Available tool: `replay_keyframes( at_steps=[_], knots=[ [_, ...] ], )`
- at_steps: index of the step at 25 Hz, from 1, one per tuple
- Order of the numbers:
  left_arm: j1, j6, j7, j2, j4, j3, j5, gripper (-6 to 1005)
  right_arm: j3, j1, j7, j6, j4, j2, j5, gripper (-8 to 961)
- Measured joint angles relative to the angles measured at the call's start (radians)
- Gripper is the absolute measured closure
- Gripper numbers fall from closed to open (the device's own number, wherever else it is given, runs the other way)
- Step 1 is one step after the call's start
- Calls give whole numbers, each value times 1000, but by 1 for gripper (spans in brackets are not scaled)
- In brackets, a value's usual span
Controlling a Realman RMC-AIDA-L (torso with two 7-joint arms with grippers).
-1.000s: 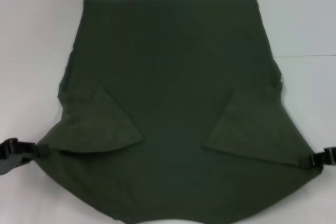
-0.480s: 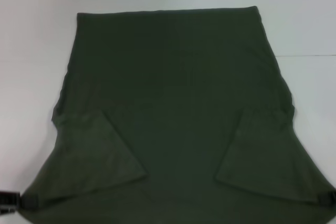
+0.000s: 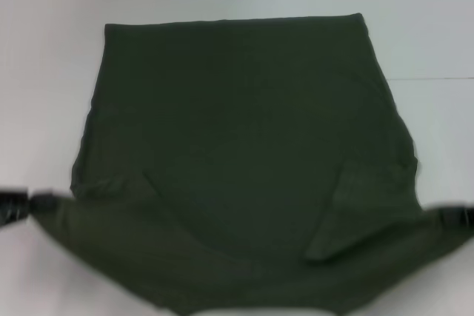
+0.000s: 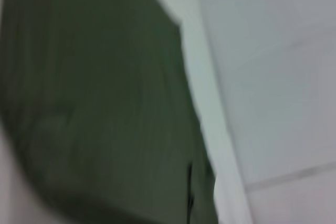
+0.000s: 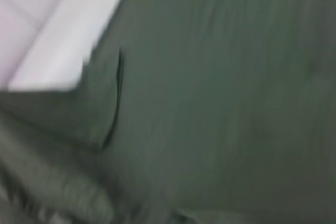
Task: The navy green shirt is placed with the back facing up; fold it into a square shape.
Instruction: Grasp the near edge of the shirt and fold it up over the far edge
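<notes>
Grippers, left (image 3: 26,203) and right (image 3: 444,218), pinched the shirt (image 3: 244,138) at its near corners above the desk (image 3: 44,72), mid-fold; carrying that edge to the far hem seemed next.

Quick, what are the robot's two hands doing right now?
Left gripper: shut on the navy green shirt, near left corner.
Right gripper: shut on the shirt's near right corner.

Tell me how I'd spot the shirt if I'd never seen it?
Look at the white table. The navy green shirt covers its middle, the only cloth there. A black pincer pinches each near corner, left pincer and right pincer, stretching it wide.
</notes>
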Motion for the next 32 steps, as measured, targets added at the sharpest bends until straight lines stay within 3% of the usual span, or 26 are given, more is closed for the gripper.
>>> replay_keyframes(
  at_steps=[4,11,20,28,32],
  knots=[
    [-57,-137,-20,8,-54,-2,-58,870,49,42,38,58,-7,-10,56,916],
    [-156,-420,49,6,-178,7,-161,864,49,85,73,236,-2,-7,175,917],
    [-212,-690,214,-42,-268,8,-283,856,39,127,41,524,48,61,272,918],
    [-220,-822,339,-56,-336,8,-415,849,36,151,-50,706,132,106,417,921],
    [-228,-886,410,-82,-347,6,-452,845,27,169,-63,787,148,134,429,920]
  ],
)
